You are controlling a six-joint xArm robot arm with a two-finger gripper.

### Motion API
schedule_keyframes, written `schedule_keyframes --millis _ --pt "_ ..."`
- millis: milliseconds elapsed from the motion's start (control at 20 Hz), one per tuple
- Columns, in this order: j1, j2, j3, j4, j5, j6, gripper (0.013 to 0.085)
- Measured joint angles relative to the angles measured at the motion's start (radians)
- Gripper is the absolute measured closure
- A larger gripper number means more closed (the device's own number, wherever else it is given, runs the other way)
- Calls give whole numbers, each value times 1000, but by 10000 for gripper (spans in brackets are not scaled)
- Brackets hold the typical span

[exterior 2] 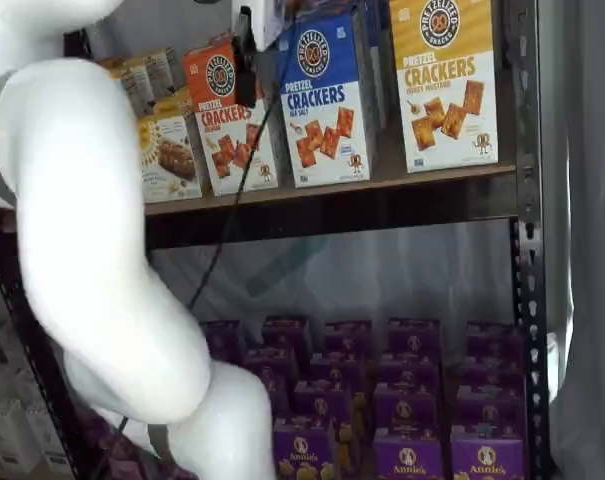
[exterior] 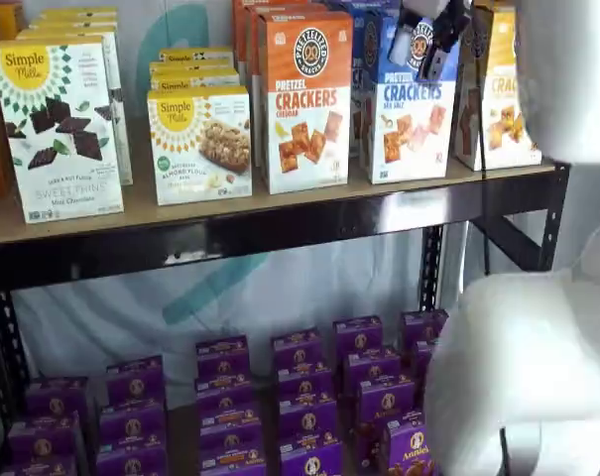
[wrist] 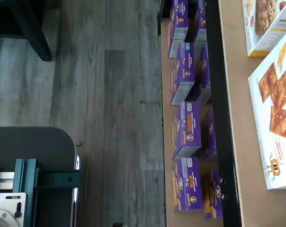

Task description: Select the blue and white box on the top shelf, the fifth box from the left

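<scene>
Both shelf views show the pincer (exterior: 433, 45) before the blue and white box (exterior: 409, 109), its opening unclear.

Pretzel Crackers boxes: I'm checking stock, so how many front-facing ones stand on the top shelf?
3: the orange cheddar box, the blue and white sea salt box beside it, and the yellow honey mustard box at the shelf's end. More stand behind them, mostly hidden.

Mock shop aisle around me: black metal shelf (exterior: 280, 223) stocked with cracker boxes (exterior: 304, 99), purple boxes (exterior 2: 407, 455) in rows below, grey plank floor (wrist: 109, 118).
</scene>
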Motion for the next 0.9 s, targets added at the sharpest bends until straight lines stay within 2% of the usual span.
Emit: schedule_keyframes --millis 200,500,650,900 --pt "7 -4 0 -30 9 -4 130" --pt "-5 -29 28 -27 -16 -15 130" --pt "-13 -43 35 2 -40 -10 130" --pt "-28 -29 -17 68 -19 16 130"
